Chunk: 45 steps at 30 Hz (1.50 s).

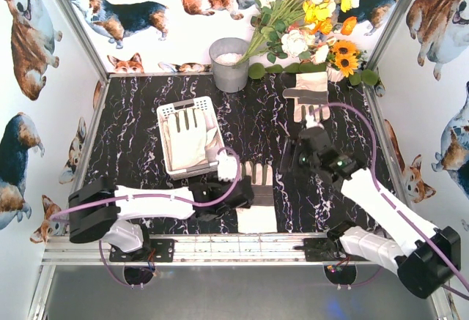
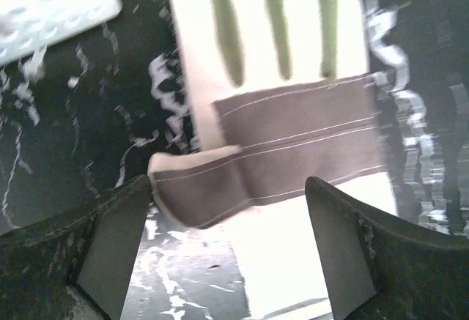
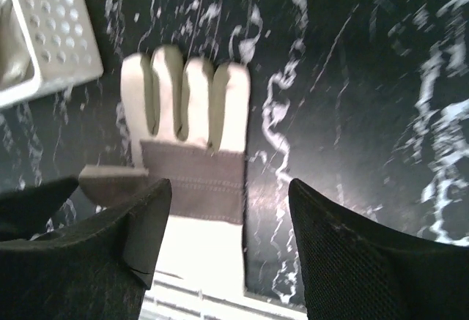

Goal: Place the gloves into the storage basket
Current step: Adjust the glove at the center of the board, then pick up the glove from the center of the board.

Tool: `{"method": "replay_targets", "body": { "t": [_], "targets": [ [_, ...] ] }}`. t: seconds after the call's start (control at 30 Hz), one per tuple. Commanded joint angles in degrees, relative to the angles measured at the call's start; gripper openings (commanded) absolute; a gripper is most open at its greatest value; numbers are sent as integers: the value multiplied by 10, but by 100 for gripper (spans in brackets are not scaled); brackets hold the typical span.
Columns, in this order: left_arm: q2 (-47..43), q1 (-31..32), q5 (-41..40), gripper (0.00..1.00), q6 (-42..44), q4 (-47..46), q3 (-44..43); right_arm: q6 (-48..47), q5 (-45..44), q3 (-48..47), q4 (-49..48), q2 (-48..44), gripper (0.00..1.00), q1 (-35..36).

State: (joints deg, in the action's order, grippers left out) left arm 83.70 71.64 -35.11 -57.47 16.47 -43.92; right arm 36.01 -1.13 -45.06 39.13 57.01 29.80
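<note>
Left gripper [image 2: 227, 182] and right gripper [image 3: 229, 186] are shown with jaws spread, nothing held. One glove [image 1: 258, 195] lies just right of the storage basket [image 1: 185, 105] (already partly filled); another glove [image 1: 308, 91] lies farther right. A collision could be caused by both reaching for the nearer one.

Bench top [image 1: 132, 144]: black, white marble-type veining. Storage basket [image 1: 167, 111], left of ctr: white, round-hole perforated walls. Glove in basket [image 1: 187, 138]: cream. Glove at near edge [image 1: 261, 188], ctr: cream fingers and cuff, grey-brown palm band w/ pale stitch lines, grey thumb. Glove at far edge [image 1: 309, 89]: cream cuff, grey palm. Bucket [image 1: 229, 67], far edge: plain grey. Flowers [image 1: 308, 12], far-right corner: yellow, white, orange; green leaves. Walls [image 1: 44, 188]: white, corgi print. Left arm [image 1: 154, 204], right arm [image 1: 381, 203]: white shells, black joints, purple cables.
</note>
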Motion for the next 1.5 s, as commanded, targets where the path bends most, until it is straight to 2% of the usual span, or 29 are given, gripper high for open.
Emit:
{"method": "replay_targets", "body": {
  "t": [0.0,0.03,0.17,0.27,0.4,0.6,0.77,0.93,1.2,1.37,1.47],
  "targets": [
    [-34,-5,3,82,81,40,-67,-88,-77,-62,10,52,63,-31],
    [-39,-9,2,83,83,57,-81,-104,-73,-75,1,74,60,-42],
    [-79,-68,24,86,122,117,-117,-154,-70,-136,-36,163,59,-88],
    [-119,-146,61,90,177,134,-119,-164,-60,-177,-65,229,59,-127],
    [-159,-264,60,93,241,173,-121,-173,-55,-226,-93,313,57,-167],
    [-205,-447,105,96,328,162,-104,-187,-66,-316,-111,440,56,-192],
    [-217,-542,83,96,375,152,-86,-183,-52,-410,-99,551,55,-212],
    [-214,-570,93,97,404,139,-78,-182,-67,-512,-45,634,53,-220],
    [-196,-572,98,99,424,131,-68,-184,-83,-563,-24,693,51,-222],
    [-185,-574,106,99,424,121,-72,-174,-74,-586,12,722,39,-223],
    [-184,-574,106,99,429,120,-78,-171,-69,-576,14,715,21,-224]
  ]
}}
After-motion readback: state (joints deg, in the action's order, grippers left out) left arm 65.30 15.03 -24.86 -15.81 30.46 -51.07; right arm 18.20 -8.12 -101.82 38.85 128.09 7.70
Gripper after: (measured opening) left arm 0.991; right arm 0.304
